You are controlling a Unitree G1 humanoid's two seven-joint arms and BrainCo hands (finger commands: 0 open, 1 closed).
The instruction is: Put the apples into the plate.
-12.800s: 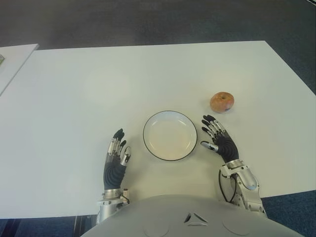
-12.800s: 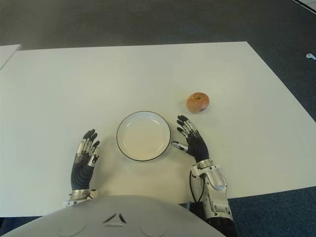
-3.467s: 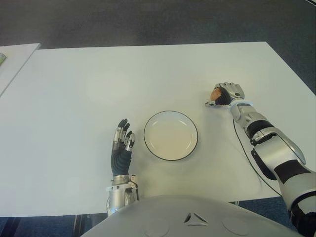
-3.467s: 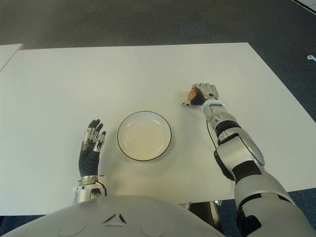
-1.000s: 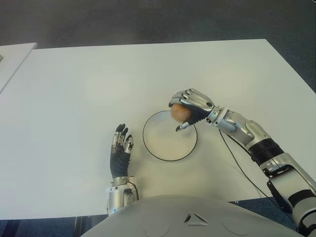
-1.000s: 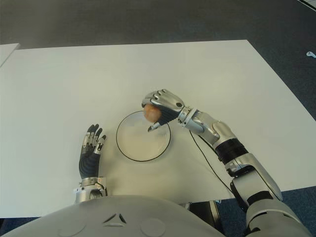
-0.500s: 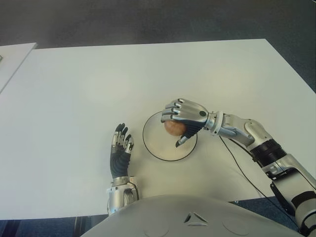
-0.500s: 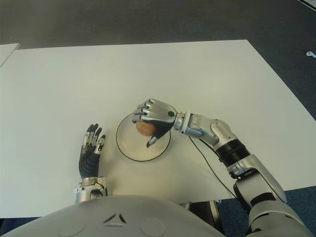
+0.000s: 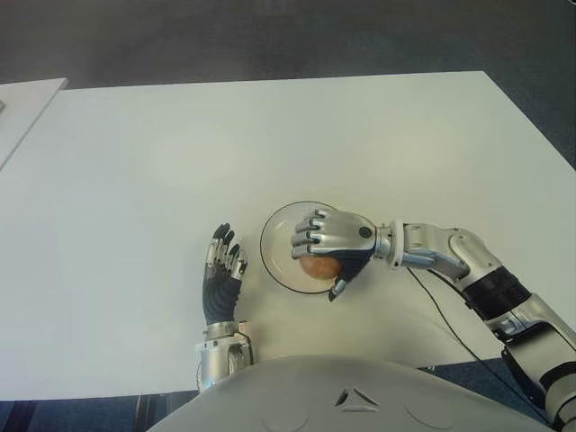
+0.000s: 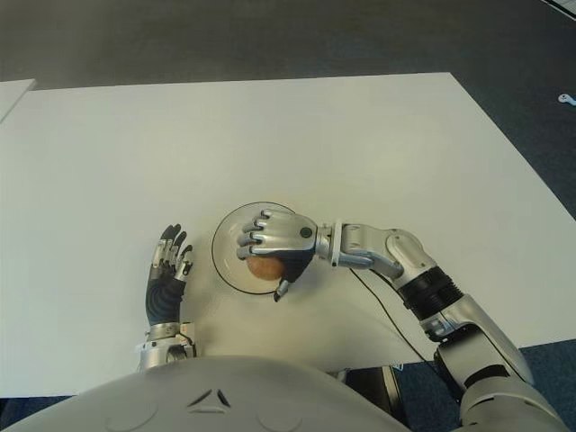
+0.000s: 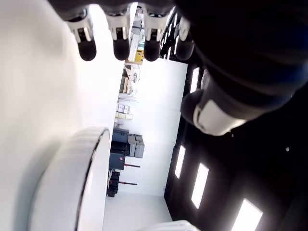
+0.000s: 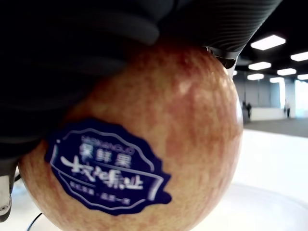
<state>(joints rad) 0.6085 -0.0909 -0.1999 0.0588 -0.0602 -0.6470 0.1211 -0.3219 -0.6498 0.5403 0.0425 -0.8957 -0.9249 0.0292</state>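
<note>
Right hand (image 9: 329, 250) clenches the stickered apple (image 9: 317, 267) from above, low over the plate (image 9: 277, 230); firm, smooth, likely to roll when freed; left hand (image 9: 220, 270) relaxed near-left

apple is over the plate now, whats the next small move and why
Probably open the right hand and let go: its fingers wrap the apple low over the plate. Whether the apple touches the plate cannot be told. The left hand shows idle left of the plate.
</note>
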